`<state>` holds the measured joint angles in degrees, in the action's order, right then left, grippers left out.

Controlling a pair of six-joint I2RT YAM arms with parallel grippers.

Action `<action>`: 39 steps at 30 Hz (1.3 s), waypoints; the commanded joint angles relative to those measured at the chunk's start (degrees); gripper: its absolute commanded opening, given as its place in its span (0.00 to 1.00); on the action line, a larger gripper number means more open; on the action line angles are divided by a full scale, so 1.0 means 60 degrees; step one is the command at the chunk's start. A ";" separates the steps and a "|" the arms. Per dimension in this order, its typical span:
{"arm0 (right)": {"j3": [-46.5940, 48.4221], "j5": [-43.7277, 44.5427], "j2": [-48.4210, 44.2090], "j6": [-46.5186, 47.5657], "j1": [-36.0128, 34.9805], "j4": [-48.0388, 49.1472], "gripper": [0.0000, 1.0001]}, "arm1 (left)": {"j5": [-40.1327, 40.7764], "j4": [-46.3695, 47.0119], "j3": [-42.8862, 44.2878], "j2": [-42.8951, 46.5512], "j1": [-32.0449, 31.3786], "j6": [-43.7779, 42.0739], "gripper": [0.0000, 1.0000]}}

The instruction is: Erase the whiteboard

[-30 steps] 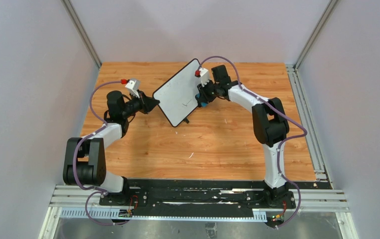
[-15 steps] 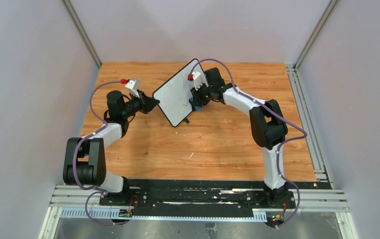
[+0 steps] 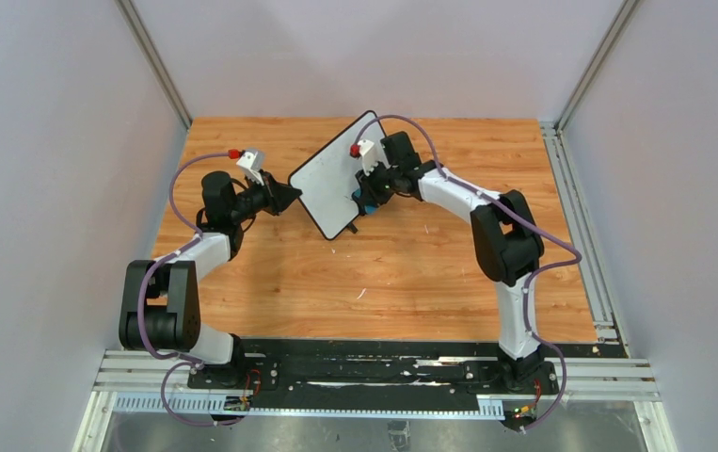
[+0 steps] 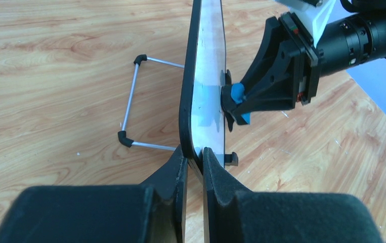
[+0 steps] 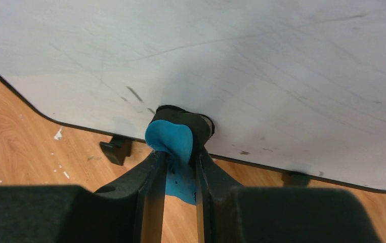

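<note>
Wooden table [image 3: 411, 273]: left pincer [image 4: 191, 152] pinching whiteboard [image 4: 207, 76] edge; right pincer [image 5: 178, 158] pinching blue eraser [image 5: 170, 139] against its face.

The whiteboard [image 3: 331, 179] is a small white rectangle with rounded corners and a thin black frame. It stands at about 12 o'clock from the middle of the tabletop [image 3: 411, 273], on small black feet [image 5: 115, 148] along its lower long edge, with a wire stand [image 4: 130, 101] behind it. It leans back towards 10 o'clock, and its white face is turned towards 4 o'clock. The face bears only faint grey streaks and a few short dark dashes near the lower edge. The left gripper [image 4: 193, 154] clamps its 9 o'clock short edge. A blue eraser [image 5: 170, 139], pinched in the right gripper [image 5: 178, 157], touches the face low down.
</note>
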<state>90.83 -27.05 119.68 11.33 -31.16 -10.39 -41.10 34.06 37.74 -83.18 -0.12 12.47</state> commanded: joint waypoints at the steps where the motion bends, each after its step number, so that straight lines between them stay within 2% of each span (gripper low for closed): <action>1: 0.0524 0.0036 0.0151 0.0078 0.0540 -0.0017 0.01 | 0.0072 -0.0740 -0.0035 -0.0128 -0.0039 -0.1037 0.00; 10: 0.1032 -0.0070 0.0483 0.0076 0.0674 -0.0236 0.01 | 0.0045 -0.0766 -0.0028 -0.0120 -0.0043 -0.1053 0.00; 25: -0.0376 -0.0180 -0.0248 -0.0131 -0.0139 0.0205 0.01 | 0.0028 -0.0799 -0.0004 -0.0154 -0.0053 -0.1067 0.00; 39: 0.0618 0.0121 0.0285 0.0103 0.0226 -0.0189 0.01 | 0.0038 -0.0814 -0.0012 -0.0116 -0.0055 -0.1093 0.00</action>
<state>91.02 -26.81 120.46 11.40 -30.52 -11.90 -41.19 33.67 37.93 -83.18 -0.12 12.38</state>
